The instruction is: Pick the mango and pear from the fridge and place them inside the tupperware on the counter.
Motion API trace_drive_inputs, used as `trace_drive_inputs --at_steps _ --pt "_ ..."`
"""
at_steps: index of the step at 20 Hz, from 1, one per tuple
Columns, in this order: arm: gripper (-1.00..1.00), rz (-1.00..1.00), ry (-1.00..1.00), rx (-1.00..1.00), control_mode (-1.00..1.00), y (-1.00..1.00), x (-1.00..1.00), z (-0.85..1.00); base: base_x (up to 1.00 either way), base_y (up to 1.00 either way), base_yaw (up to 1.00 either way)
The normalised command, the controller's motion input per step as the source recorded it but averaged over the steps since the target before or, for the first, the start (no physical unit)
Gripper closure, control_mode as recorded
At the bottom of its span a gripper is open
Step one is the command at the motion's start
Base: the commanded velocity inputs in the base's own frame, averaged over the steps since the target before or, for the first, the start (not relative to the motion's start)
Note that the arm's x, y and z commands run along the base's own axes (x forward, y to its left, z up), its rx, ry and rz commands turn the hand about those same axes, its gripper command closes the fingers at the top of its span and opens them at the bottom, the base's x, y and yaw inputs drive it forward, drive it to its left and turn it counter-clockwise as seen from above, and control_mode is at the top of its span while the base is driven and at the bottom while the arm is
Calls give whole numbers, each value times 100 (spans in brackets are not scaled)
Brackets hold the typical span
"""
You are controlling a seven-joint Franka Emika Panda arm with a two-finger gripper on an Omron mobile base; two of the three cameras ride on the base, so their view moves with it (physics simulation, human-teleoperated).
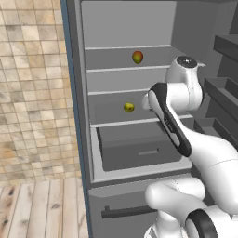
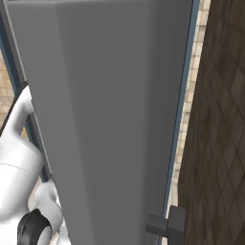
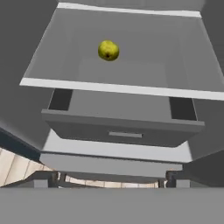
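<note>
Tan tiled wall (image 1: 30, 83) and wood floor (image 1: 42, 204) lie left of the open fridge (image 1: 82, 116). The pear (image 3: 108, 50) sits on a pale shelf (image 3: 122, 89) above the grey drawer (image 3: 124, 131), well ahead of the hand (image 3: 113, 183), which is spread wide and empty. The mango (image 1: 137, 57) rests one shelf higher.

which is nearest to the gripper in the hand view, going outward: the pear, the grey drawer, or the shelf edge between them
1. The grey drawer, directly beyond the open gripper, low in the fridge.
2. The pale shelf edge, just above the drawer.
3. The pear, farthest, sitting toward the back of that shelf, slightly left of centre.
</note>
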Motion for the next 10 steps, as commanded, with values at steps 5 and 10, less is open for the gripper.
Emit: trace_drive_inputs --at_steps 5,10 --pt "-100 0 -16 0 -100 24 0 36 0 0 0" --pt "-100 0 -10 0 -100 19 4 56 0 0 0"
